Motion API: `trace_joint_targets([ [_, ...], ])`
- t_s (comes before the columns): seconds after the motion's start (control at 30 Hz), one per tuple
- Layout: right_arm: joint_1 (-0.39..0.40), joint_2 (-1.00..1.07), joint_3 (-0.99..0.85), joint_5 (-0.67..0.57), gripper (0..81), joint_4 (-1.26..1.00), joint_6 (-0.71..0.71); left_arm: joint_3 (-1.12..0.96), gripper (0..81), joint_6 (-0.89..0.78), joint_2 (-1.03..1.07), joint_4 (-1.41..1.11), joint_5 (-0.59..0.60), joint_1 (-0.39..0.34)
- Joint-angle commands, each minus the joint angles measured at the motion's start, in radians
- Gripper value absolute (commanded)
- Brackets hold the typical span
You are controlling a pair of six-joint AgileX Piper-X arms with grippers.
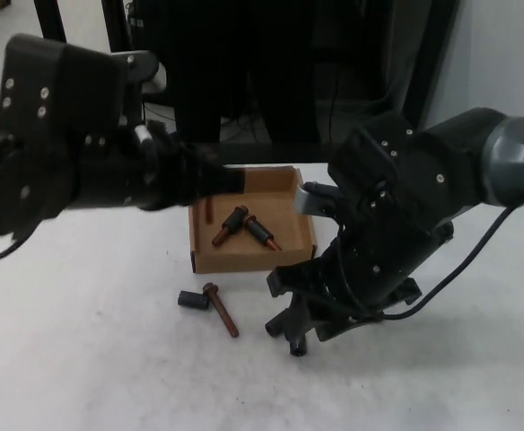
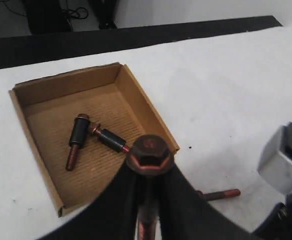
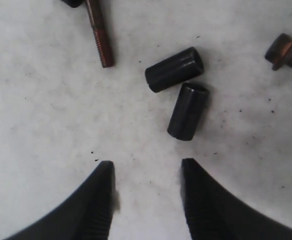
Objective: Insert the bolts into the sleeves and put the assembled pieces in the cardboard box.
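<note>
Well, left pincer (image 2: pixel 148 187) pinches a coppery hex-headed bolt (image 2: pixel 149 154); right pincer (image 3: pixel 147 169), spread, hovers over two black tubular sleeves (image 3: pixel 187 111), probably slick: grip mid-barrel.

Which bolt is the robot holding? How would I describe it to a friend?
Find the cardboard box on the bench. Over its left side the left gripper is shut on a coppery bolt, hex head showing. Unlike the sleeved bolts lying in the box, it is bare and held in the air.
</note>
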Motion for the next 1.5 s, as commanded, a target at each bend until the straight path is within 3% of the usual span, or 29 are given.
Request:
trace_joint_targets([
  [0.0, 0.002, 0.021, -0.030, 0.014, 40.5, -0.010, 0.012, 0.051, 0.8, 0.039, -0.060, -0.010, -0.003, -0.013],
  [0.53, 0.002, 0.140, -0.124, 0.077, 40.5, 0.000, 0.042, 0.155, 0.8, 0.117, -0.330, -0.036, -0.015, -0.019],
  [1.07, 0.009, 0.223, -0.182, 0.185, 40.5, 0.075, 0.065, 0.155, 0.8, 0.116, -0.346, -0.036, -0.015, -0.019],
  [1.33, 0.078, 0.278, -0.182, 0.177, 40.3, 0.136, 0.077, 0.155, 0.8, 0.116, -0.346, -0.036, -0.015, -0.019],
  [1.4, 0.094, 0.284, -0.182, 0.177, 38.3, 0.133, 0.077, 0.155, 0.8, 0.116, -0.346, -0.036, -0.013, -0.019],
  [1.47, 0.105, 0.283, -0.182, 0.177, 31.1, 0.129, 0.077, 0.155, 0.8, 0.116, -0.346, -0.033, 0.011, -0.019],
])
